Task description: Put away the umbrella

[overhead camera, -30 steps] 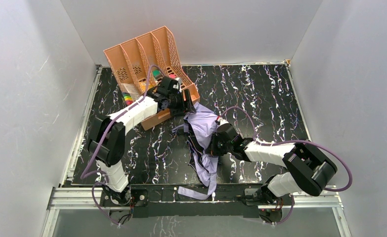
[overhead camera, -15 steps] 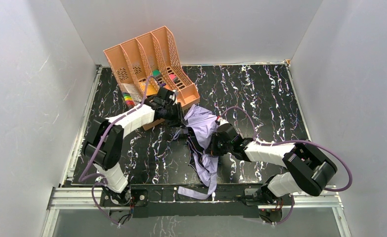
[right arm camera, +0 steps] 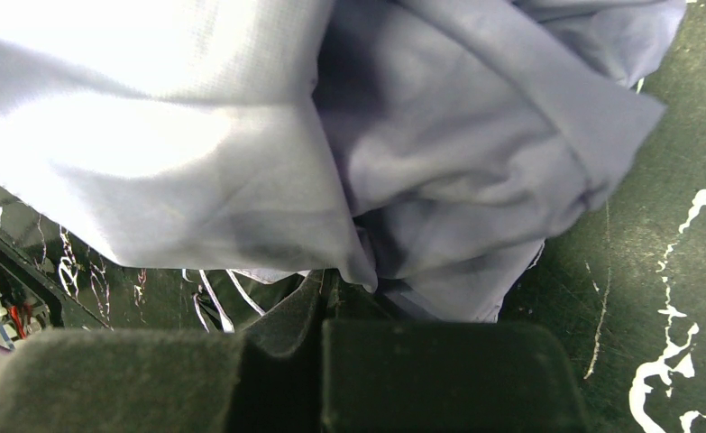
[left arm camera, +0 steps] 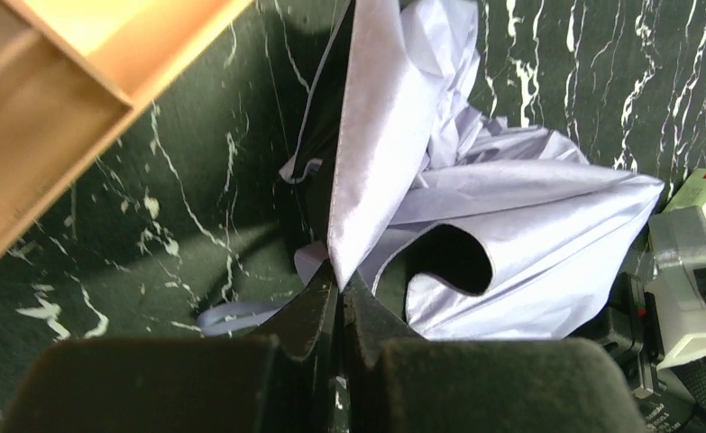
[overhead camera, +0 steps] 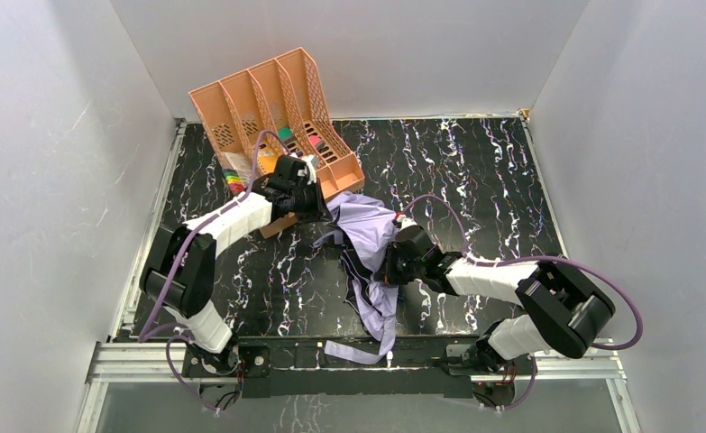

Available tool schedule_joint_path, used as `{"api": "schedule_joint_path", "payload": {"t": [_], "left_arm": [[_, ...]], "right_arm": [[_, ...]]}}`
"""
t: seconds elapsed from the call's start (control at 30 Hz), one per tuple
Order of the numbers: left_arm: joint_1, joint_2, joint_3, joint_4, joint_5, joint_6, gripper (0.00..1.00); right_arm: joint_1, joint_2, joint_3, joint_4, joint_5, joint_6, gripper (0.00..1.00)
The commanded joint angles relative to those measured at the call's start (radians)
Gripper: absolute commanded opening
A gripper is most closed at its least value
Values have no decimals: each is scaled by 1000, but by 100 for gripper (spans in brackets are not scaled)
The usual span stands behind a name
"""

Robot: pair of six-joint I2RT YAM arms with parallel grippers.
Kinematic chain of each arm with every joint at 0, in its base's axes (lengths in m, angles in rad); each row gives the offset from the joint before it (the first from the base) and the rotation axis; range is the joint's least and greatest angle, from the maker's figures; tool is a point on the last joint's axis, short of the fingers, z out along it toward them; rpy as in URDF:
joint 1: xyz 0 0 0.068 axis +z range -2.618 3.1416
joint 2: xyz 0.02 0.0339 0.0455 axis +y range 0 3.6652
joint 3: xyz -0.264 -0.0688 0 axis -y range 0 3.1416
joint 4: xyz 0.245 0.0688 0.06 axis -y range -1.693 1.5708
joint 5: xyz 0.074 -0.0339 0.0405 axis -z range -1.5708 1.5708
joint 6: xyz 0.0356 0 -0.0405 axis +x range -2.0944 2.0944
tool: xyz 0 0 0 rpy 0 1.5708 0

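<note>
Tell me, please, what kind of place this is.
Probably a laboratory robot cell: white walls enclose a black marbled table, and the left arm and right arm are bolted to a metal rail.

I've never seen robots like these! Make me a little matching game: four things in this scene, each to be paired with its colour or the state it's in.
Things:
1. umbrella
2. file organiser
3. table
4. left end effector

Descriptions:
A. black with white veins
B. pinched shut on a fold of fabric
C. pale lavender
D. peach

Pairs: 1-C, 2-D, 3-A, 4-B
</note>
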Motion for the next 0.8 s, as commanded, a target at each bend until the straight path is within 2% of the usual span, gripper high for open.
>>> {"api": "schedule_joint_path", "payload": {"t": [0.0, 0.33, 0.5, 0.77], "left_arm": [[16, 9, 94, 51, -52, 96, 0], [30, 43, 206, 154, -64, 142, 0], [31, 59, 284, 218, 49, 91, 1], [30, 109, 399, 304, 325, -76, 6]], "right_arm": [[-4, 31, -36, -172, 65, -53, 0], [-4, 31, -35, -170, 58, -54, 0], [-4, 30, -37, -166, 54, -54, 0], [-4, 31, -42, -151, 48, -49, 0]]}}
